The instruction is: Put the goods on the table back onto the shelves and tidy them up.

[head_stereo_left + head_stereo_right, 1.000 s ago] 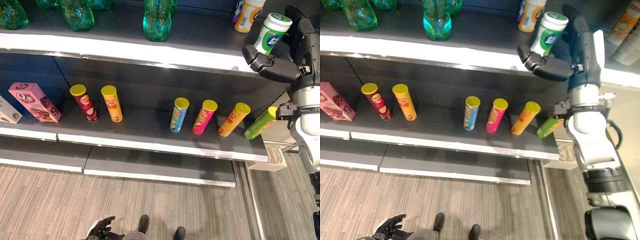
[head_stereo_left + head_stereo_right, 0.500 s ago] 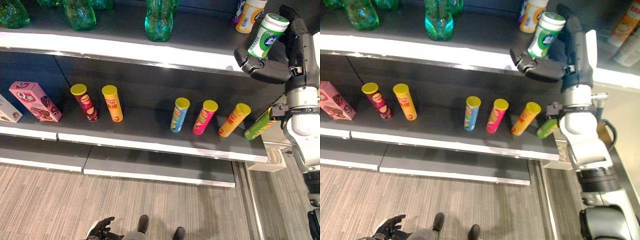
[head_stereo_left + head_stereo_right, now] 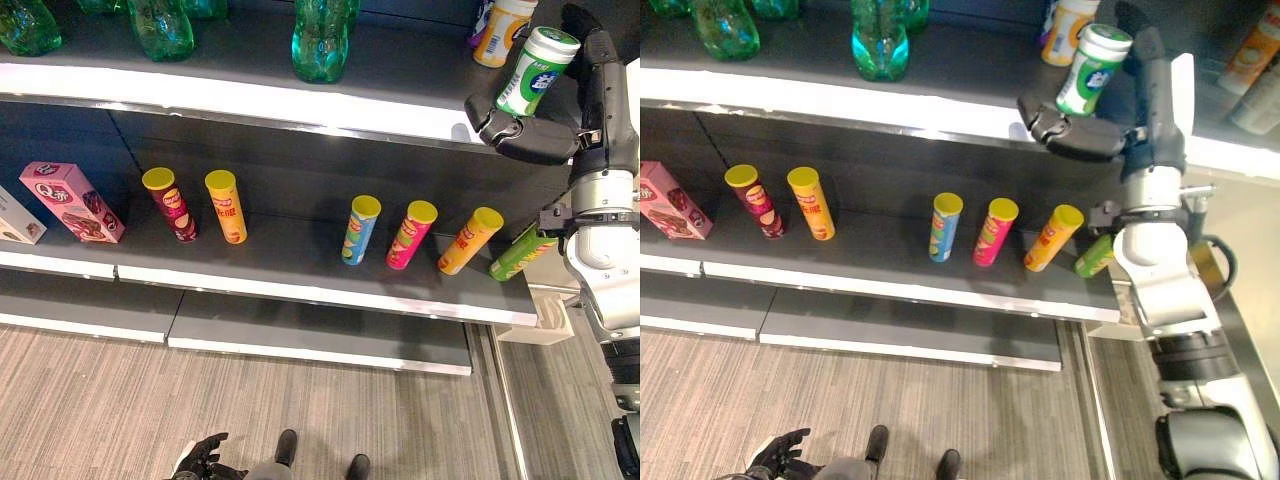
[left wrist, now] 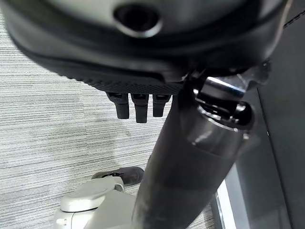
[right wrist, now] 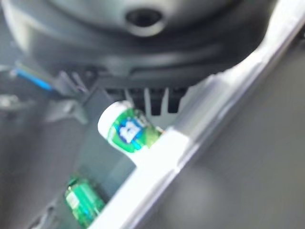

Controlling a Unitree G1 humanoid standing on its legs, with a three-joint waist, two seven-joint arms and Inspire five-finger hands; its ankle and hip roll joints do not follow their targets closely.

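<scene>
A white and green bottle [image 3: 535,68] with a green cap stands upright on the right end of the top shelf [image 3: 250,95]. My right hand [image 3: 530,140] is open around it, fingers behind it and thumb in front of it. The right wrist view has the same bottle [image 5: 126,131] just past the fingers, by the shelf's white edge. An orange and white bottle [image 3: 500,30] stands on the shelf right behind. My left hand [image 3: 205,455] hangs low over the floor, its fingers [image 4: 136,105] relaxed and holding nothing.
Green plastic bottles [image 3: 322,40] stand along the top shelf. On the middle shelf are several chip cans [image 3: 361,228], a green can [image 3: 520,255] at its right end and a pink box [image 3: 72,202] at the left. The lowest shelf [image 3: 320,335] is bare.
My right hand has carried the white and green bottle a little to the left along the top shelf's edge. The left hand has stayed put.
</scene>
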